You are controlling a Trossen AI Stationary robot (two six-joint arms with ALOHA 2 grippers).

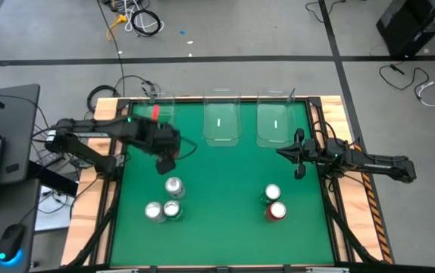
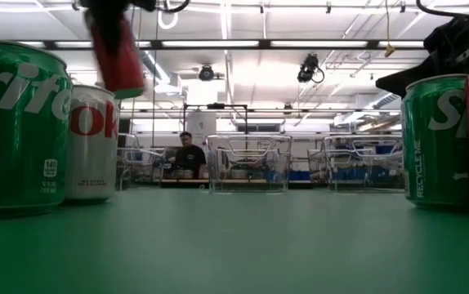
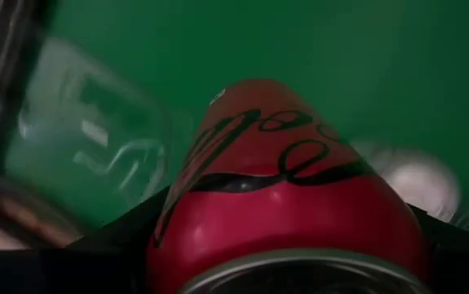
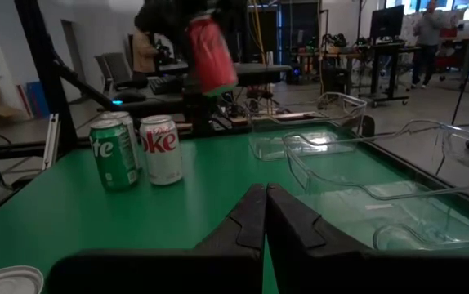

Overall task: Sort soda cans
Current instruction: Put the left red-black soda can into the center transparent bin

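1. The left gripper (image 1: 164, 144) has its jaws spread wide around a red can (image 4: 210, 53) and is carrying it in the air, well above the green table (image 1: 225, 189).
2. In the low view the red can hangs tilted, not plumb: its long axis leans, with the lower end swung towards the right of the scene.
3. From those jaws the nearest of the clear bins, the left bin (image 1: 157, 114), lies just on the far side, at the far-left of the table. I reckon that is the drop spot, so the move turns on carrying the can a little farther away and bringing it upright over the bin's mouth.
4. The middle bin (image 1: 221, 121) and right bin (image 1: 274, 125) stand farther right along the far edge.
5. Near-left on the table, below the left gripper, stand three cans: a silver can (image 1: 173, 186), another silver-topped can (image 1: 154, 211) and a green can (image 1: 173, 210) touching it.
6. Near-right, a second green can (image 1: 271, 194) stands just beside a second red can (image 1: 276, 211).
7. The right gripper (image 1: 299, 157) waits at the right edge with its jaws pressed together, holding nothing; it is the arm nearer that right-hand pair.
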